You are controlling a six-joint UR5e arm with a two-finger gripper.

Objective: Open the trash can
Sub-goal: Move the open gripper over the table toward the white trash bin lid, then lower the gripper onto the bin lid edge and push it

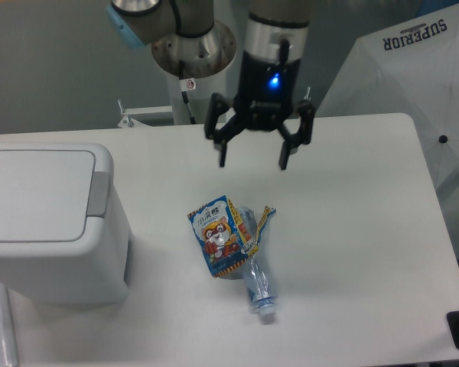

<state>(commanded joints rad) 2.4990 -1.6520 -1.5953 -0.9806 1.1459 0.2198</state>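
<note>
over the far middle of the white counter (pixel 352 199) hangs the tool (pixel 253 164), its two dark fingers (pixel 222 147) spread wide apart with nothing between them, pointing down and clear of the surface. a small blue light glows on the black body above the fingers, and the silver-grey arm (pixel 275 30) rises out of the top of the view. behind it stands the arm's round base column (pixel 193 84), white with a pale blue cap on a joint higher up.

at the left edge of the counter sits the trash can (pixel 53 229), a large boxy white bin with rounded corners. its flat rectangular lid (pixel 34 195) lies closed, flush with the top, and the grey push tab (pixel 99 193) sits at the lid's right side. the bin is well apart from the tool, to its left and nearer the camera.

near the middle of the counter, below the tool and apart from it, lies a crushed clear bottle (pixel 258 281) on its side, its cap end toward the camera. a blue and orange snack wrapper (pixel 218 237) with a cartoon animal lies against the bottle's upper half, touching it.

beyond the counter's far right corner stands a white umbrella (pixel 413 69) with the word "superior" printed on it.
</note>
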